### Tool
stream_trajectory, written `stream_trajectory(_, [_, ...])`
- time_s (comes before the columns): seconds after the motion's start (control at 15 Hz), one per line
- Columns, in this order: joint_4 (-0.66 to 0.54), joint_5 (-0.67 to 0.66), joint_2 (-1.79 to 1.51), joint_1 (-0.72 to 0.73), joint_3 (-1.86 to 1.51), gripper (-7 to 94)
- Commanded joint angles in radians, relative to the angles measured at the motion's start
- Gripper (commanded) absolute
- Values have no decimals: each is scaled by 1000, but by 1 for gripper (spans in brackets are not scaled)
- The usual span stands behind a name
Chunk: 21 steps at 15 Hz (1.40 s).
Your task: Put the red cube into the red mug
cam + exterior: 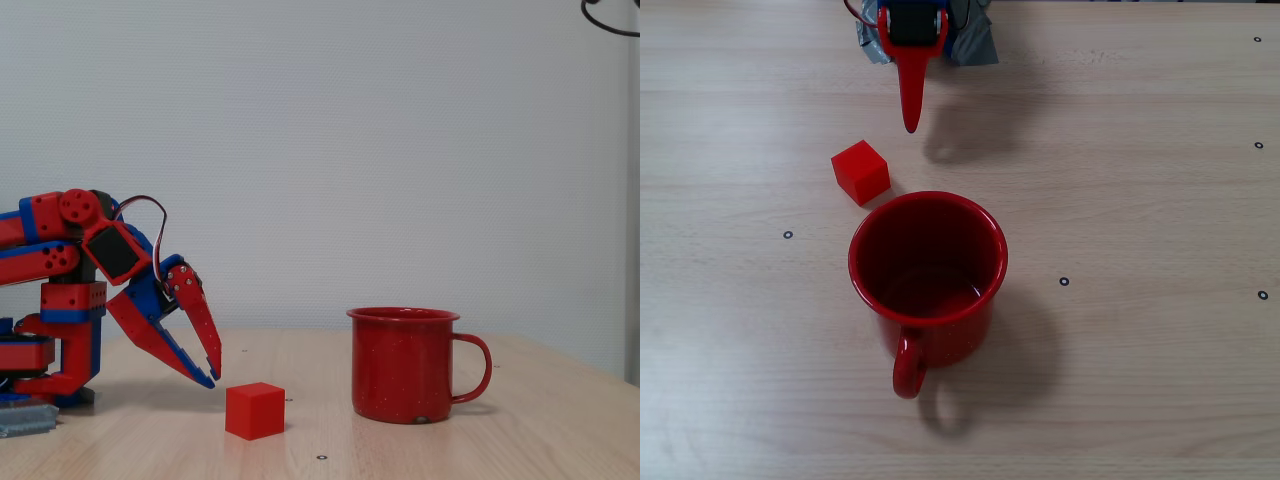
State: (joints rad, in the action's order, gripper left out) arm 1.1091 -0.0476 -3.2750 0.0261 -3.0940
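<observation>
Pincer [205, 375] hangs shut and empty just short of the red cube [254, 410], angled down for a grab; the red mug [404, 366] waits upright nearby on the surface [500, 440].

In the overhead fixed view, the mug [928, 270] stands upright on the table [1140, 380] near the middle, its handle pointing to the near edge. The cube [860, 171] sits on the table just beyond the mug's rim, up and to the left, apart from it. My gripper [910, 120] hangs farther back still, past the cube and slightly right of it.
</observation>
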Motion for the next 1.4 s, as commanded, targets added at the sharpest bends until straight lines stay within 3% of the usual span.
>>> stream_trajectory(0.0, [-12, -12, -57, 12, -18, 0])
stream_trajectory(0.93, [-26, 25, -40, -17, -9, 0])
stream_trajectory(1.33, [46, 74, 268, -101, 304, 0])
